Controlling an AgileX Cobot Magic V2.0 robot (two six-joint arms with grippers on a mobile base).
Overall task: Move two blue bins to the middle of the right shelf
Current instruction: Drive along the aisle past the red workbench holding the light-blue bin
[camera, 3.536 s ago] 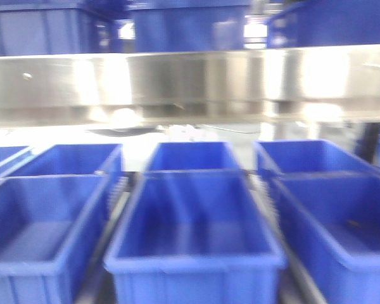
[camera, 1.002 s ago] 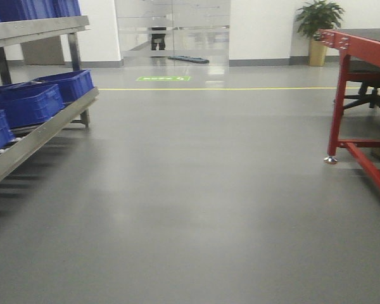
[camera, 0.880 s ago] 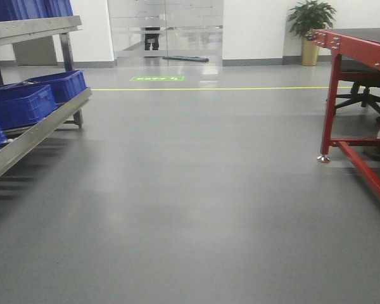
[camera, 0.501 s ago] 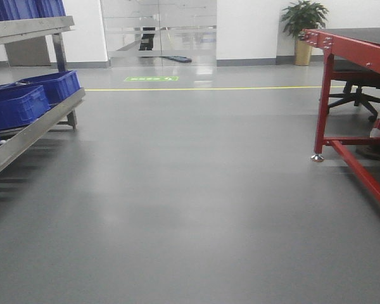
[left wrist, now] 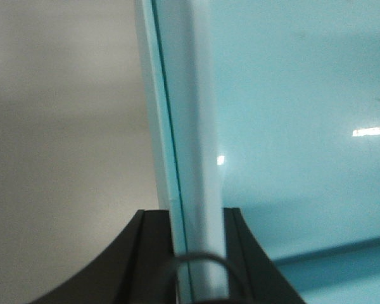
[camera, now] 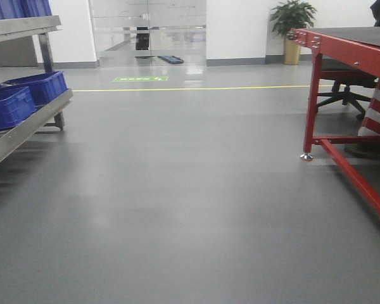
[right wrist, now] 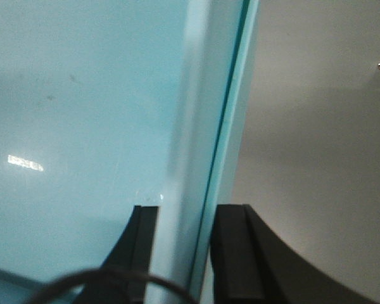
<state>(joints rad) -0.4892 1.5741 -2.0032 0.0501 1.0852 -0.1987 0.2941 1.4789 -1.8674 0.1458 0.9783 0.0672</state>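
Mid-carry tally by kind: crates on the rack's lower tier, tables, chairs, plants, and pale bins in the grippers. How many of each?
Dark blue crates, steel rack lower tier: 2
Red table: 1
Potted plant: 1
Office chair: 1
Pale cyan bin, clamped by left gripper and right gripper: 1 sure; a nested second cannot be told
Total: 6

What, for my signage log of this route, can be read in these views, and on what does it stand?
Unreadable: the green floor marking carries pale characters, too small and blurred to read.
No text: the pale blue bin, gripped by the left tool and the right tool, is plain.
No text visible: the dark blue crates, the red table, the steel rack.
Nothing can be quoted.
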